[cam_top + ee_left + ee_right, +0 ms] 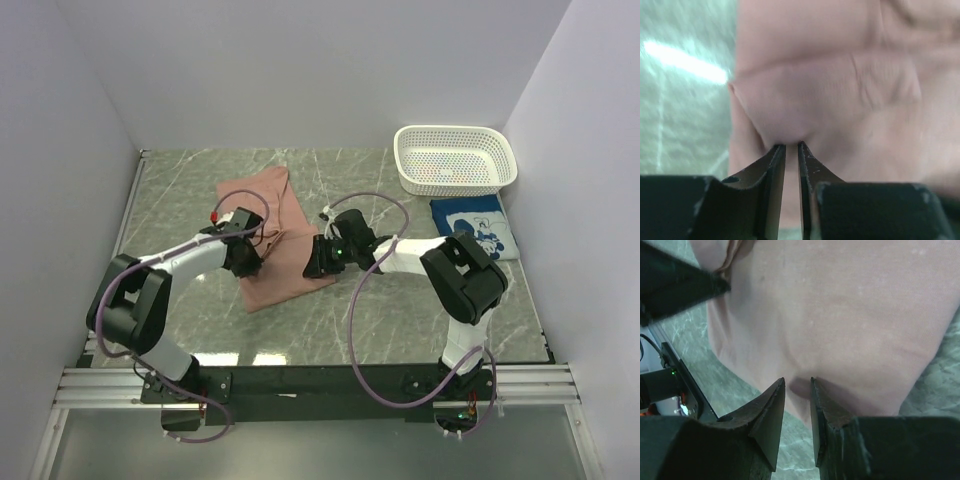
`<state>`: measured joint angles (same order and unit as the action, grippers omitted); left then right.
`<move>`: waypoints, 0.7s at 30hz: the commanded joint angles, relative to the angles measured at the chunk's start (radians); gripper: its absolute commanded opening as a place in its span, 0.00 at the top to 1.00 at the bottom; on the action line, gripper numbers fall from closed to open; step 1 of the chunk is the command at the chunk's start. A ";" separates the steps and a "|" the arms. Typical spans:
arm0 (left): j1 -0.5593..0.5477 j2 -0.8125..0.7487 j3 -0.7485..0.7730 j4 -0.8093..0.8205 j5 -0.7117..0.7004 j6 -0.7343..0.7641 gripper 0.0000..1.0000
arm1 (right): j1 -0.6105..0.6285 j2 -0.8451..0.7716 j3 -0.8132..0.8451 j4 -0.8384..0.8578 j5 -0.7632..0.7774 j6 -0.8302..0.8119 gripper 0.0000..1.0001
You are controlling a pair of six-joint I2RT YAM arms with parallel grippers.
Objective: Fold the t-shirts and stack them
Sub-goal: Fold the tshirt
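Done: blue tee (478, 228) lies folded at the worktop's (200, 190) right, beside basket (455, 129) | In hand: pink tee (275, 235) mid-worktop, part-folded – left tool (791, 145) and right tool (797, 380) each part-open over it, not pinching it | Left – finish folding, then stack.
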<state>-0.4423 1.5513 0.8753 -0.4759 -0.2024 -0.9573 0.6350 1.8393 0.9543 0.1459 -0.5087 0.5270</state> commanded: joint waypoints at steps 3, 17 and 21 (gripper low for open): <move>0.089 0.098 0.109 0.019 -0.048 0.064 0.79 | 0.005 0.012 -0.012 0.078 -0.021 0.007 0.66; 0.246 0.309 0.570 -0.138 -0.094 0.167 0.76 | 0.003 -0.008 -0.017 0.057 -0.019 0.005 0.66; 0.260 0.221 0.493 -0.118 -0.060 0.166 0.69 | 0.003 -0.046 -0.025 0.055 -0.025 0.014 0.66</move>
<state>-0.1864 1.8450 1.4113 -0.5594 -0.2638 -0.8154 0.6350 1.8423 0.9409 0.1791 -0.5213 0.5346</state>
